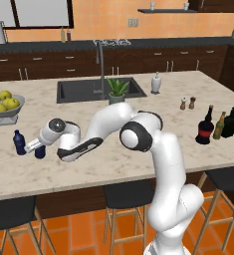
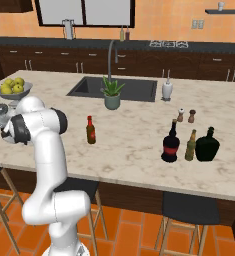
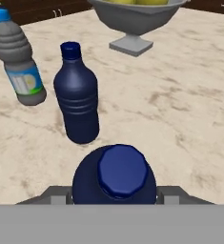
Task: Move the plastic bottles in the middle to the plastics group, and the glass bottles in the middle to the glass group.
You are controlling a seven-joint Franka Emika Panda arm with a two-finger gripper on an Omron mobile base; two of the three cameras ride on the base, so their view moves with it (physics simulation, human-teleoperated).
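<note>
Marble island counter (image 1: 138,164) runs wide under the arm, sink (image 1: 78,89) at twelve o'clock. Out at nine o'clock the gripper (image 1: 37,148) sits low over a small blue bottle (image 3: 114,175), its cap right below the hand camera; whether the fingers clamp it cannot be told. Just beside stand another blue bottle (image 3: 77,95) and a greyish clear bottle (image 3: 19,59), fruit bowl (image 3: 137,19) behind. At three o'clock, the black red-label bottle (image 2: 170,142) is next to the amber bottle (image 2: 190,145) and green-black bottle (image 2: 207,145). Mid-counter, the brown bottle (image 2: 91,130) stands alone.

Fruit bowl (image 3: 137,19) top was cut off by the hand view's upper edge; finger tips hidden behind the near blue bottle (image 3: 114,177), grip state indeterminable.
</note>
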